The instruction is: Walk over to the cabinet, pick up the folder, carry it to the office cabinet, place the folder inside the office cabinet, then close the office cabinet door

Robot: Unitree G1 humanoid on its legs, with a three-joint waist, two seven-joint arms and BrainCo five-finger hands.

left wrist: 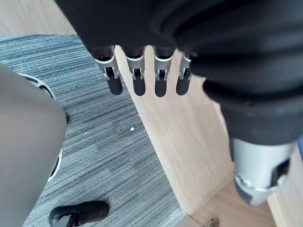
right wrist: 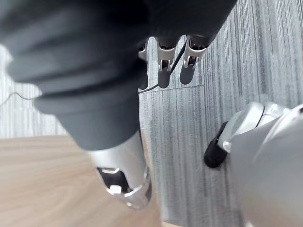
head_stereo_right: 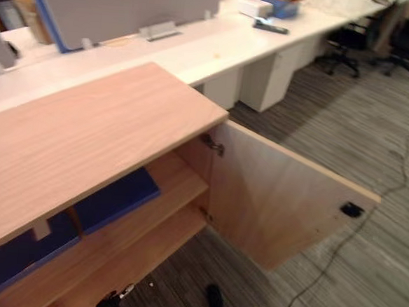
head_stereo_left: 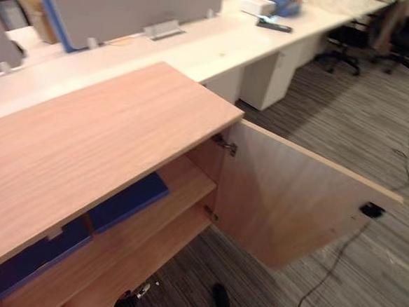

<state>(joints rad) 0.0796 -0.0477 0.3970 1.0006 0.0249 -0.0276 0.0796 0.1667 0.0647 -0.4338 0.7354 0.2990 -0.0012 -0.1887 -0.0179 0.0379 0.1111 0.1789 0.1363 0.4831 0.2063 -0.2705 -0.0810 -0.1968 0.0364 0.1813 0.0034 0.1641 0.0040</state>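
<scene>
The wooden office cabinet (head_stereo_left: 94,132) stands right in front of me, with its door (head_stereo_left: 285,201) swung wide open to the right. A blue folder (head_stereo_left: 127,201) lies flat on the upper shelf inside, and more blue (head_stereo_left: 32,257) shows past an upright divider to its left. My left hand (left wrist: 136,75) hangs beside the cabinet's wooden side over the carpet, fingers straight and holding nothing. On the other side my right hand (right wrist: 163,64) hangs next to a wooden panel, likewise open and holding nothing.
The open door carries a black handle (head_stereo_left: 372,209) near its outer edge and juts out over the grey carpet (head_stereo_left: 375,123). A long white desk (head_stereo_left: 219,45) with a grey partition (head_stereo_left: 130,8) runs behind the cabinet. Office chairs (head_stereo_left: 349,48) stand at the far right.
</scene>
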